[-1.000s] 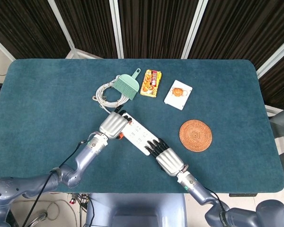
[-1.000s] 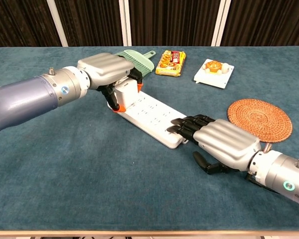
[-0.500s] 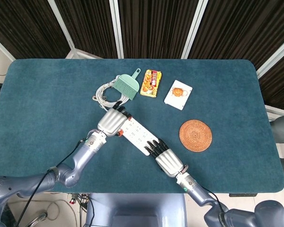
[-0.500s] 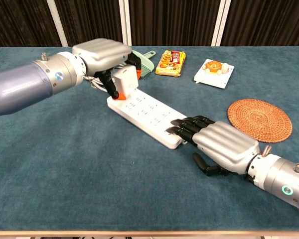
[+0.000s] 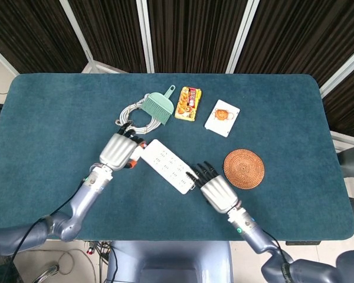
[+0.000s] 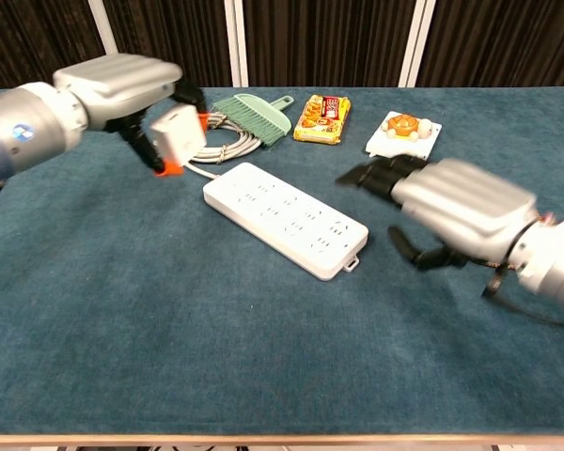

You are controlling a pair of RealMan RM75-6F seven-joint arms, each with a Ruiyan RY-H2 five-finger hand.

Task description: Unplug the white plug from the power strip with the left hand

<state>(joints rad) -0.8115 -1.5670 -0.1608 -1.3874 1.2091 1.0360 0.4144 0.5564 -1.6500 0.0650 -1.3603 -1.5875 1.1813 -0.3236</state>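
The white plug (image 6: 176,134) is out of the power strip and held in the air by my left hand (image 6: 122,83), left of the strip. In the head view the plug (image 5: 135,154) shows just beside my left hand (image 5: 119,150). The long white power strip (image 6: 287,218) lies diagonally on the blue table, with nothing plugged into it (image 5: 168,166). My right hand (image 6: 451,211) hovers above and to the right of the strip's near end, fingers stretched out, holding nothing (image 5: 215,188).
A coiled grey cable (image 5: 133,118) runs from the power strip toward a green hand brush (image 5: 159,105). A yellow snack pack (image 5: 188,104), a white packet (image 5: 222,118) and a woven round coaster (image 5: 243,168) lie on the right half of the table.
My left hand pulled the white plug out of the strip and carried it up and to the left. My right hand lifted off the strip's near end and moved right.
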